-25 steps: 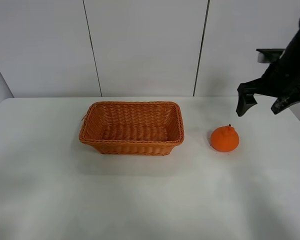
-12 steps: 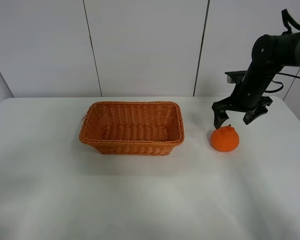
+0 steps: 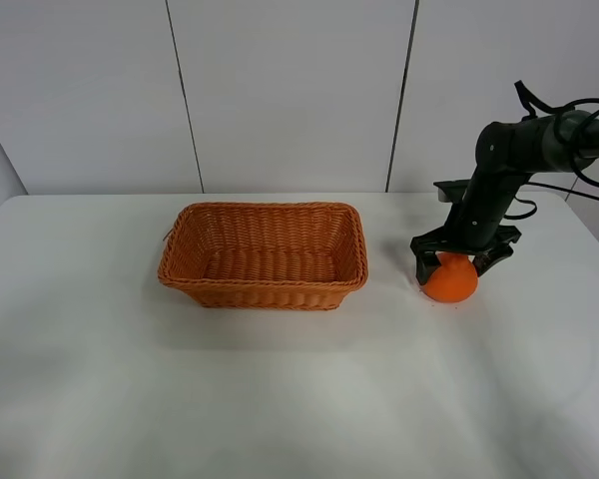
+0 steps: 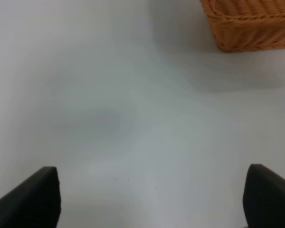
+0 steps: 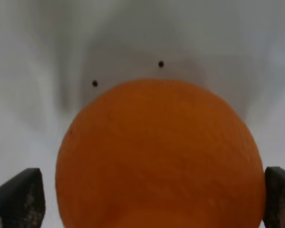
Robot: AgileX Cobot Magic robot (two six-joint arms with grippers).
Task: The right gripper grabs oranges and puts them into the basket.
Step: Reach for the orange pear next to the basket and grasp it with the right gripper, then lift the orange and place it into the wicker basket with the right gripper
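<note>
The orange point(image 3: 449, 280) sits on the white table right of the wicker basket point(image 3: 264, 255). My right gripper point(image 3: 459, 265) has come down over the orange, its open fingers straddling it on both sides. In the right wrist view the orange point(image 5: 159, 156) fills the space between the two fingertips point(image 5: 19, 199), with small gaps on each side. The basket is empty. My left gripper point(image 4: 152, 199) is open over bare table, with a corner of the basket point(image 4: 249, 23) in its view.
The white table point(image 3: 280, 399) runs wide in front of the basket and the orange. A white panelled wall stands behind. The right arm's black cables point(image 3: 569, 105) loop near the right edge.
My right gripper has moved left and down from high at the right edge to around the orange. The orange and the basket have not moved.
</note>
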